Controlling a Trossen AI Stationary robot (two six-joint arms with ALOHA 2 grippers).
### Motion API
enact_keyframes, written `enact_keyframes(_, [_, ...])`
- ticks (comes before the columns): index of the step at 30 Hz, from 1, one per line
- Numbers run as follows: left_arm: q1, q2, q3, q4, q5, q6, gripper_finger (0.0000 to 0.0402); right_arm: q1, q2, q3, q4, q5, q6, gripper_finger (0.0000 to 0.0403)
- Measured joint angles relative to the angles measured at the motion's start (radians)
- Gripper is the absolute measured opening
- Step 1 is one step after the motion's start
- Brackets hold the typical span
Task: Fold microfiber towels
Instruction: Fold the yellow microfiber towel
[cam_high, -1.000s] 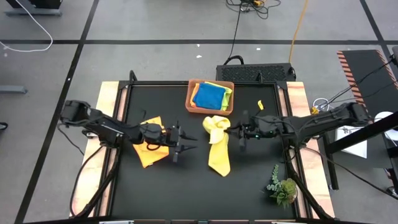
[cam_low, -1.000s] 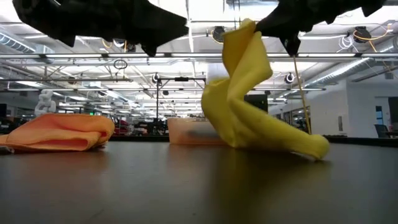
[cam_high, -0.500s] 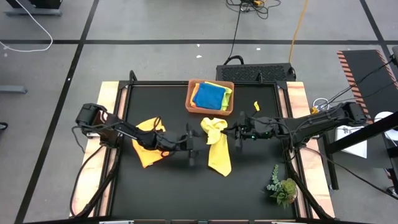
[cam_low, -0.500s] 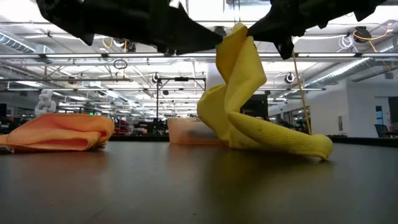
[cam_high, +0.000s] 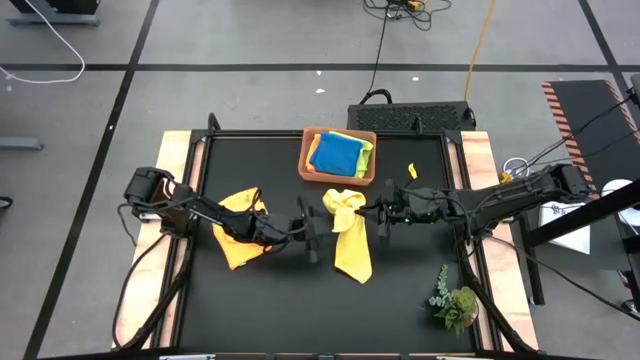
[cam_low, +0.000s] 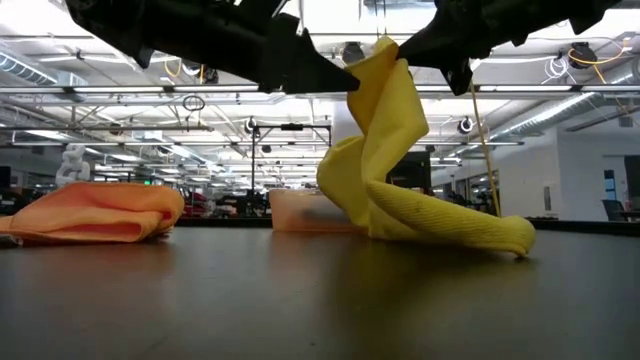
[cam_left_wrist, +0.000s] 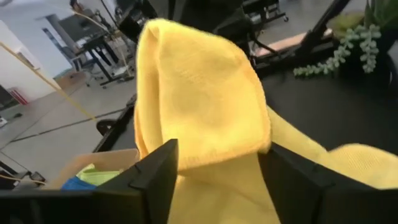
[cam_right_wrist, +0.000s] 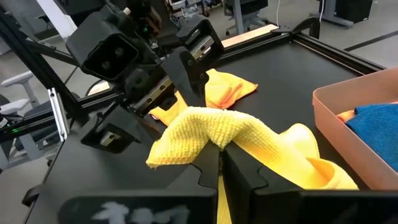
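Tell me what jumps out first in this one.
The yellow towel at the table's middle, pinched shut at one corner by the right gripper and lifted into a twisted peak. The left gripper, fingers open, closes in on its raised end; an orange towel lies folded at left.

Desk: tray at far centre, three towels stacked in it. Near side of the tray, mid-desk: a towel, its far end lifted, its near end lying flat. Right tool just right of the lifted end, pinching it; left tool just left of it, jaws apart. Folded towel on the desk at left, under the left arm. Plant at the near right corner.
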Motion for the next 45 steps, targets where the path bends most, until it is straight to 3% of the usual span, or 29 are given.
enact_keyframes(9, [0.009,0.0,0.0,0.005,0.042,-0.01,0.0138,0.0,0.0,0.0,0.0,0.0,-0.004,0.0])
enact_keyframes(21, [0.025,0.0,0.0,0.017,0.07,-0.013,0.0096,0.0,0.0,0.0,0.0,0.0,-0.019,0.0])
enact_keyframes(28, [0.044,0.0,0.0,0.018,0.163,-0.018,0.009,-0.019,0.0,0.0,0.0,0.0,-0.022,0.0])
enact_keyframes(45, [0.045,0.0,0.0,0.019,0.164,-0.032,0.0093,-0.027,0.0,0.0,0.0,0.0,-0.022,0.0])
